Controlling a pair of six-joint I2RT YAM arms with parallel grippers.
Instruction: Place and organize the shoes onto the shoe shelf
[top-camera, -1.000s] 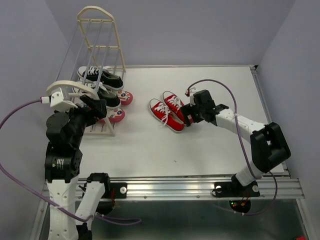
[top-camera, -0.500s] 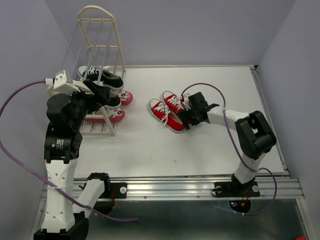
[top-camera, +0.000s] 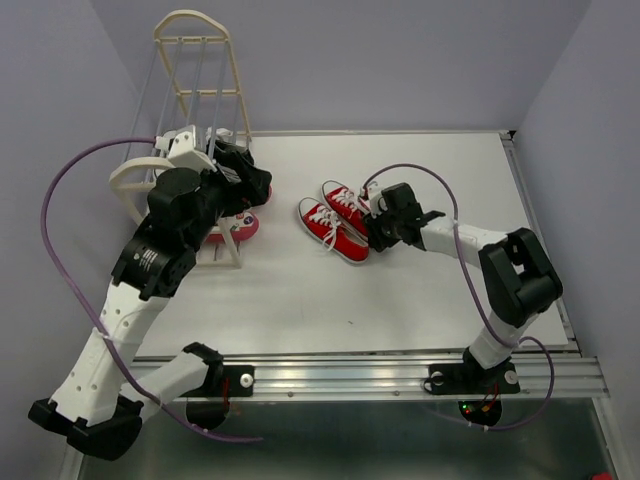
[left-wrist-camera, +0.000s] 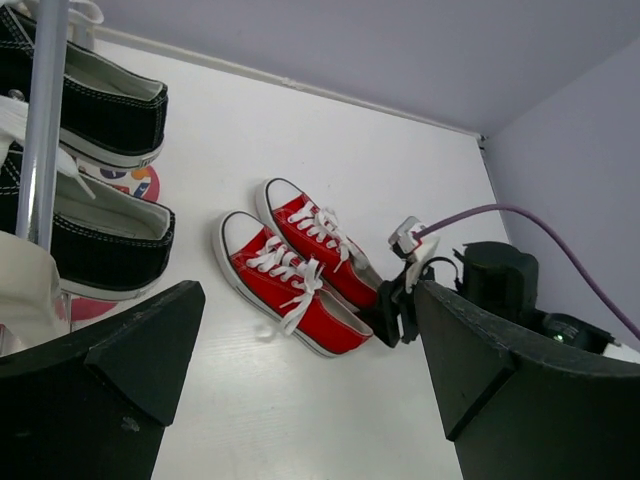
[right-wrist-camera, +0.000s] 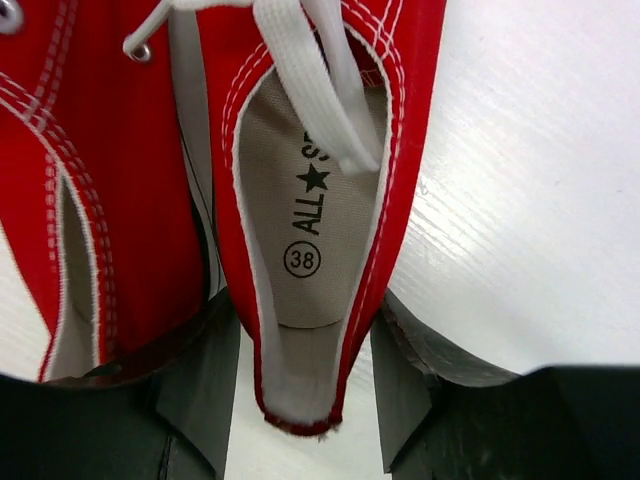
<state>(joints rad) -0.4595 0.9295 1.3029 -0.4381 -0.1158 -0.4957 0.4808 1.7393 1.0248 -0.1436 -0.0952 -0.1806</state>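
On the open worktop (top-camera: 400, 290), the red sneakers (top-camera: 337, 222) lay side by side and touching, heels turned toward the right arm. That probably explains why the right claw (right-wrist-camera: 300, 345) met them from behind. Its fingers (right-wrist-camera: 200, 390) straddled the heel of one shoe, one finger outside it and the other in the narrow gap between the pair. They sat close against the heel, already pinching it.

Further back and to the left, the left claw (left-wrist-camera: 307, 288) hung spread wide with nothing in it. It was just beside the shoe shelf (top-camera: 128, 172), apparently keeping clear of the pickup. The shelf's low tiers already carried the black sneakers (left-wrist-camera: 95, 235), with the flip-flops (top-camera: 243, 224) beneath them, so the red pair looked like the last to go up.
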